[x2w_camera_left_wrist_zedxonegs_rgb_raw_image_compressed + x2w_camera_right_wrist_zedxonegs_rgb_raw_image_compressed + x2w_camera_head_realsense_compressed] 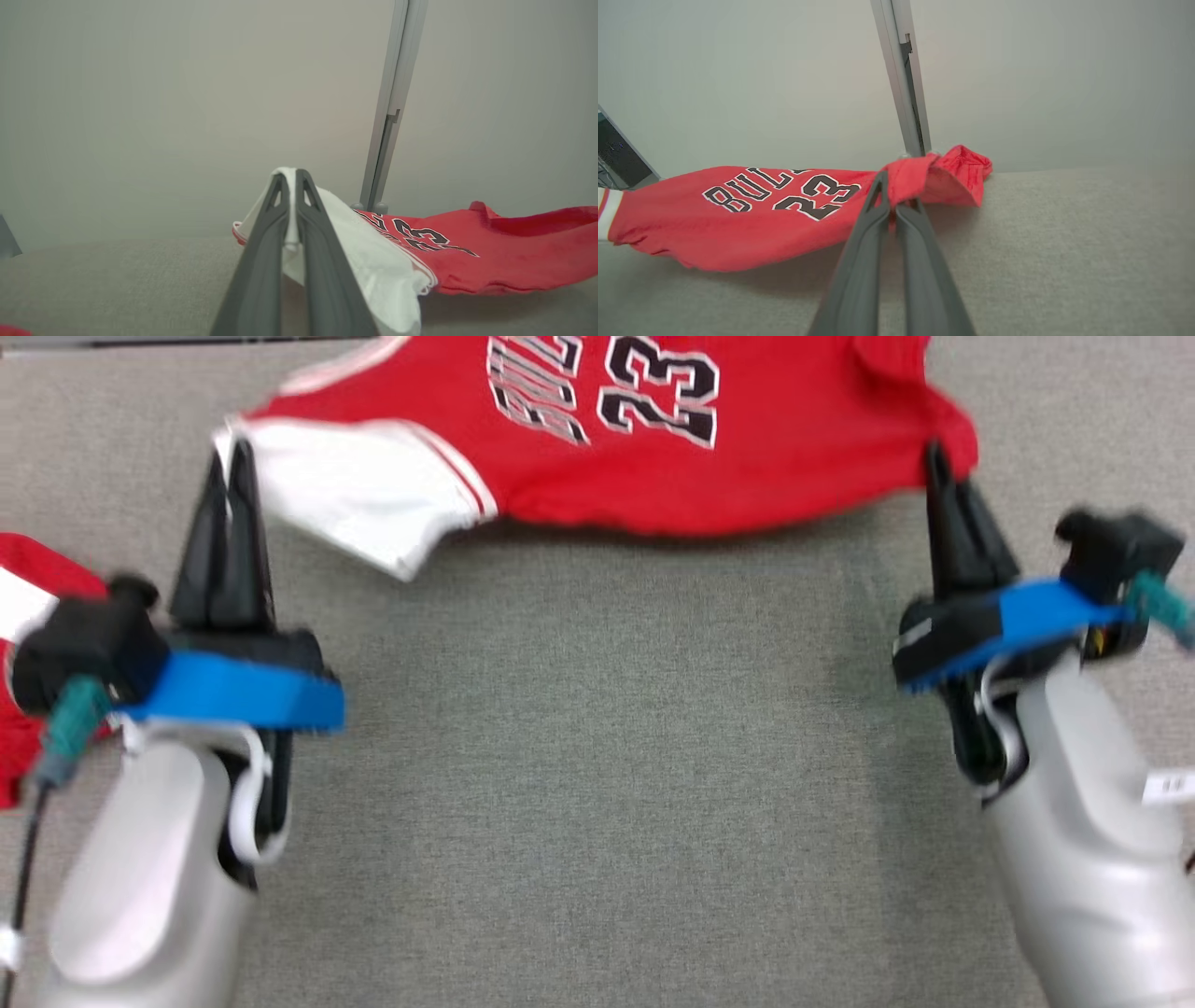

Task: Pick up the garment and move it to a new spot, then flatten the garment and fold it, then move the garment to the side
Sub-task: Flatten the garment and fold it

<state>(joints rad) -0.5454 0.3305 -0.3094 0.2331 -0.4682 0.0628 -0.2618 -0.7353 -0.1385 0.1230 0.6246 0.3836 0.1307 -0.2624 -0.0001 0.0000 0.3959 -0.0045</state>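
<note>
The garment [653,476] is a red jersey with white trim and a black "23", stretched between my two grippers above the grey table. My left gripper [229,457] is shut on its white corner; the left wrist view has that white cloth [373,261] pinched between the dark fingers [261,261]. My right gripper [934,462] is shut on the red corner at the right; in the right wrist view a bunched red fold [943,177] sits at the fingertips. The jersey's middle sags and its lower edge hangs just over the table.
Another red and white cloth [28,616] lies at the table's left edge, beside my left wrist. A grey upright post [390,116] stands behind the table against a pale wall. The grey table surface [597,784] spreads between my forearms.
</note>
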